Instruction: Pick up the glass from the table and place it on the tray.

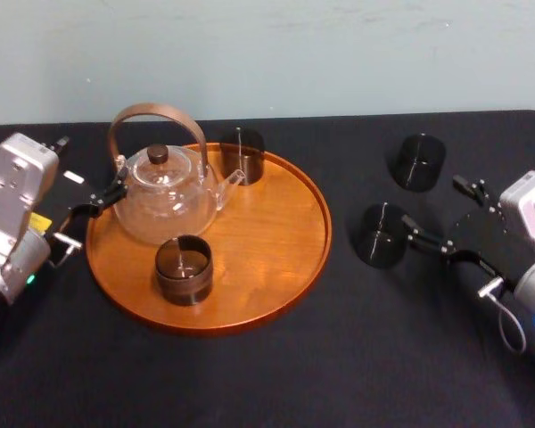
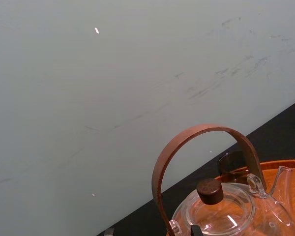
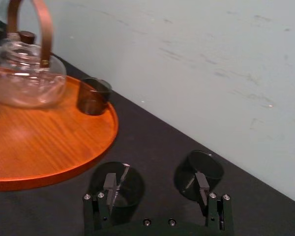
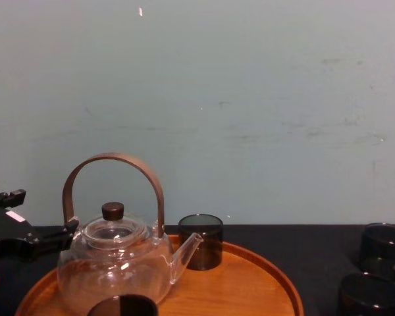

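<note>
The tray was orange-brown with fine wood grain, the table matte black, the teapot clear with a brown handle (its lid knob darker brown), the nearer table glass smoky grey-black, the wall pale grey-green, faintly scuffed.

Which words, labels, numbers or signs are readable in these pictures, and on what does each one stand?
No text can be read in any view.
Yellow sticker on the left arm: too blurred to read.
White patch on the left gripper: too small to tell whether it bears print.
The teapot, the tray and the table show no print.
</note>
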